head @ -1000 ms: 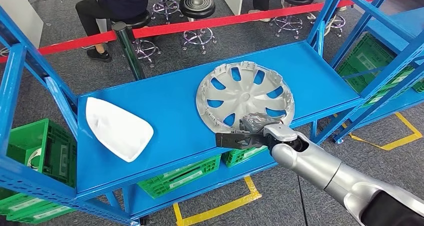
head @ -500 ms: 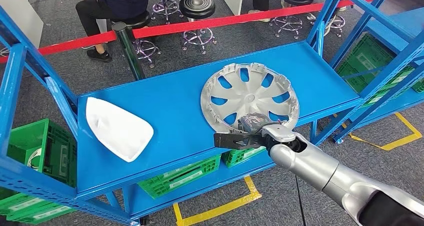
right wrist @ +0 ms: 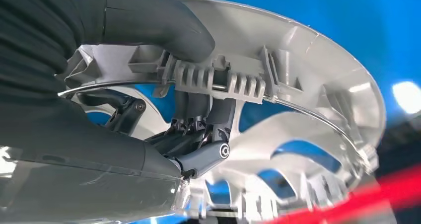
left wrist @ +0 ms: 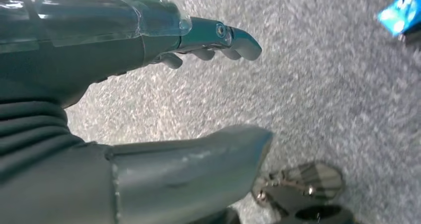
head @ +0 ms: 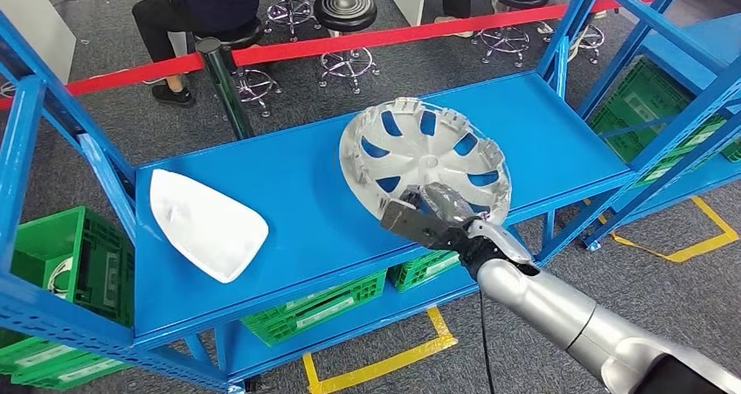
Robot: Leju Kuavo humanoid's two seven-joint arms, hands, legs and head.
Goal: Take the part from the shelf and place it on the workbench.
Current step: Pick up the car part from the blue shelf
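A silver hubcap (head: 424, 154) is tilted up off the blue shelf (head: 288, 193), its near rim raised. My right hand (head: 437, 219) grips that near rim. In the right wrist view the thumb (right wrist: 149, 23) presses on the rim of the hubcap (right wrist: 298, 110) while the darker fingers (right wrist: 198, 134) curl under it through the spokes. My left hand (left wrist: 149, 100) hangs over grey carpet, fingers apart and holding nothing.
A white curved panel (head: 205, 224) lies on the shelf's left part. Blue uprights (head: 572, 27) frame the shelf on both sides. Green crates (head: 315, 302) sit on the lower level. A red barrier tape (head: 349, 40), stools and seated people are behind.
My right hand has turned and lifted the hubcap's near edge, tipping it up and slightly leftward off the shelf. The white panel has stayed put.
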